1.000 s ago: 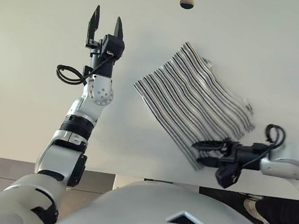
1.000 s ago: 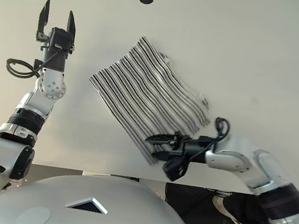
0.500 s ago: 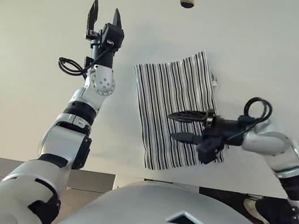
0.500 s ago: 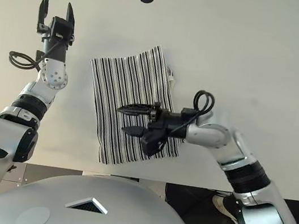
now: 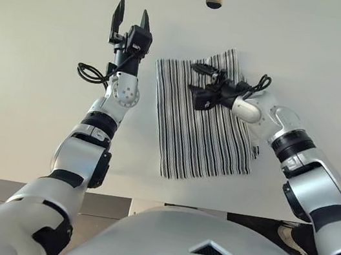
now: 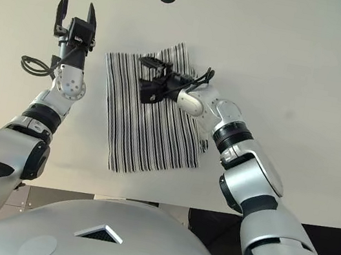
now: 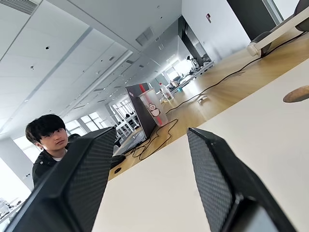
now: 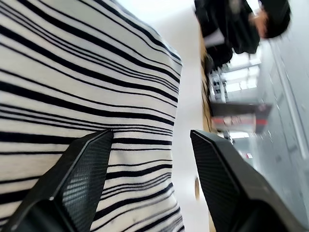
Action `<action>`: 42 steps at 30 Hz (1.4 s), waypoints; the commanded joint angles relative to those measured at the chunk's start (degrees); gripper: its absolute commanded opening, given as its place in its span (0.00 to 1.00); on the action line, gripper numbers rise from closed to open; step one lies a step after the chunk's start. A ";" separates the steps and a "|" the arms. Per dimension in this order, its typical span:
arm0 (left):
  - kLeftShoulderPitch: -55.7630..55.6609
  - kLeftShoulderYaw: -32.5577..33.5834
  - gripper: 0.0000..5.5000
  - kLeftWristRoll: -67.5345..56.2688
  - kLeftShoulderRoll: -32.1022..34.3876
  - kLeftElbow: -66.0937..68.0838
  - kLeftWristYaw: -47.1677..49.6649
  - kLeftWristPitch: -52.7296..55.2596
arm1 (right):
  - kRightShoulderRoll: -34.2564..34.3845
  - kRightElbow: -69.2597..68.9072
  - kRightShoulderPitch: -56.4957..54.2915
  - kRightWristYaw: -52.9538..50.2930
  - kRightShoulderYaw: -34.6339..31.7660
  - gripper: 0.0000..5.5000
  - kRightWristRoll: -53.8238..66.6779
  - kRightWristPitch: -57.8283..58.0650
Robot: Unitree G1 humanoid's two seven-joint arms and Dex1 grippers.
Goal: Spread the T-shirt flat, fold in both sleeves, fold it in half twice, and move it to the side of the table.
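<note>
- T-shirt (image 5: 200, 126) lies on the table (image 5: 31, 98) as a folded striped rectangle, roughly mid-table, a bit toward my right arm. Its long side runs away from me.
- Right gripper (image 5: 199, 80) sits over the far end of the shirt, fingers spread wide with nothing between them. Can't tell if the tips touch the cloth.
- Left gripper (image 5: 131, 19) is up off the table just beside the shirt's far left corner, fingers apart and empty.
- My read: folding looks done or nearly done, so the step in hand is turning and straightening the bundle where it lies.
- To do it well, I'd drop the right fingers onto the far edge and pinch through all the layers, not just the top one.
- Drag low and slow so the stack doesn't fan open.
- Near right edge already looks a little ragged, so watch that corner.
- Keep the left arm clear of the path.
</note>
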 commanded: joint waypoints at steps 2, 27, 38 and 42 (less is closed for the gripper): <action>-1.16 -0.66 0.49 -0.05 0.24 0.43 -0.78 -3.05 | -3.17 2.23 2.17 -3.78 -3.33 0.54 1.43 0.62; 35.86 -9.32 0.64 4.10 37.11 -51.90 -52.15 -11.13 | -43.62 -64.02 58.40 25.59 -29.03 0.72 7.31 -4.41; 29.75 -17.86 0.64 5.18 32.03 -47.77 -57.52 -15.17 | -38.43 -60.13 51.23 28.39 -19.04 0.72 5.53 -5.76; 28.04 -19.66 0.61 4.88 31.18 -45.70 -58.20 -16.92 | -37.63 -59.05 49.44 28.27 -17.63 0.72 5.30 -5.89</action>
